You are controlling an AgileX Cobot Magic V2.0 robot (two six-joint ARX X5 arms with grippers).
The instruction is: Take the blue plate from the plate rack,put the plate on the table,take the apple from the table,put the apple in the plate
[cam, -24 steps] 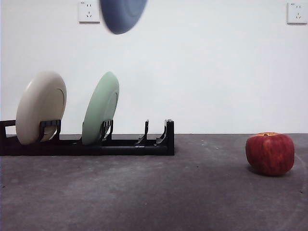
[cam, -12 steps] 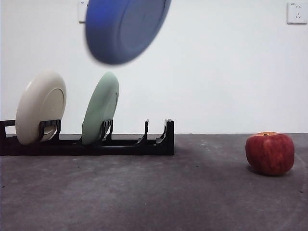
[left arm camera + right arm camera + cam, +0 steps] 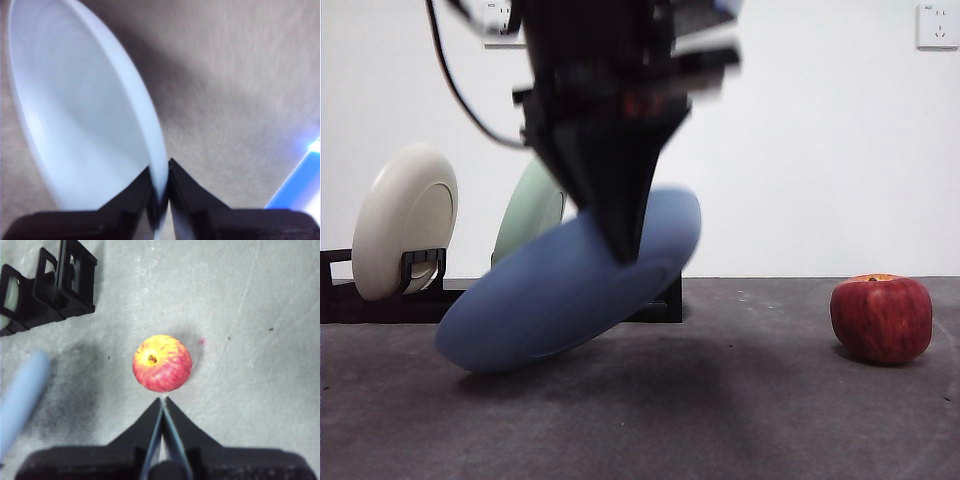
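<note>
The left hand (image 3: 160,192) pinches the rim of the wide, matte light-blue plate (image 3: 570,285), which hangs steeply tilted just in front of the long, low black plate rack (image 3: 665,300), its lower edge close to or touching the dark grey, mottled table (image 3: 720,420); I cannot tell which; the round, dark red apple (image 3: 881,318) sits on the table well apart from the rack, with the right hand (image 3: 162,407) hovering up and off to the side of it, its tips pressed together; a cream plate (image 3: 403,220) and a pale green plate (image 3: 532,215) stand in the rack; my worry is that a release at this tilt lets the plate slap down, skid or rock against the rack.
</note>
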